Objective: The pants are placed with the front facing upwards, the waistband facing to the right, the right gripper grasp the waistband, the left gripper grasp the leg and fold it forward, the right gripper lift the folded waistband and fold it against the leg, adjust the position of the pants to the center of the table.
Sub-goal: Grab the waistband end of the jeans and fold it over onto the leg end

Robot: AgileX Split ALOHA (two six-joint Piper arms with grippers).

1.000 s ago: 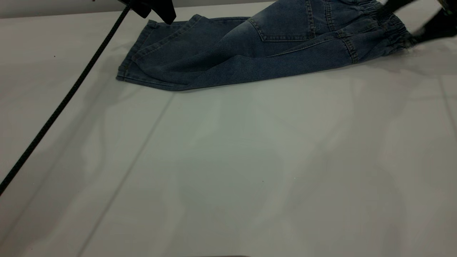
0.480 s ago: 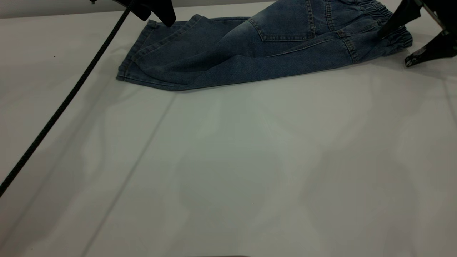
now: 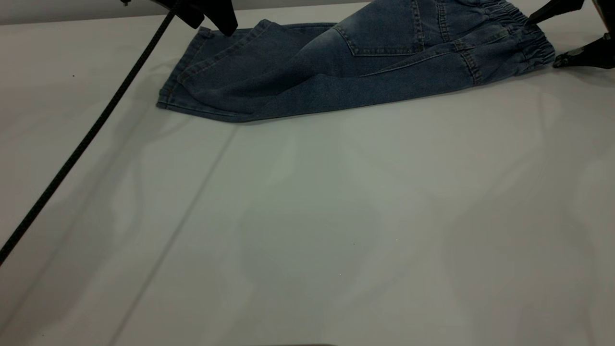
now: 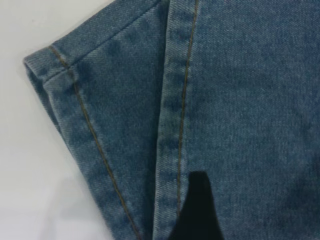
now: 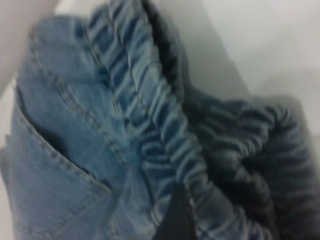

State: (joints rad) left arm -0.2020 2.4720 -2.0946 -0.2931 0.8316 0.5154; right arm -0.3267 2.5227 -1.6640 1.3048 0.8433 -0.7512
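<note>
Pants [image 3: 346,62] lie folded lengthwise at the table's [image 3: 307,216] far edge. R gripper [image 3: 552,41] has its jaws spread wide, straddling the waistband [image 3: 528,36] w/o gripping it. L gripper [image 3: 211,17] hovers over the leg hem; can't tell its jaws.

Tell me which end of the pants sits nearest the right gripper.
The ruched elastic waistband of the pants. It lies at the right gripper, whose open jaws flank it; the stitched leg hems lie at the opposite end, under the left gripper.
</note>
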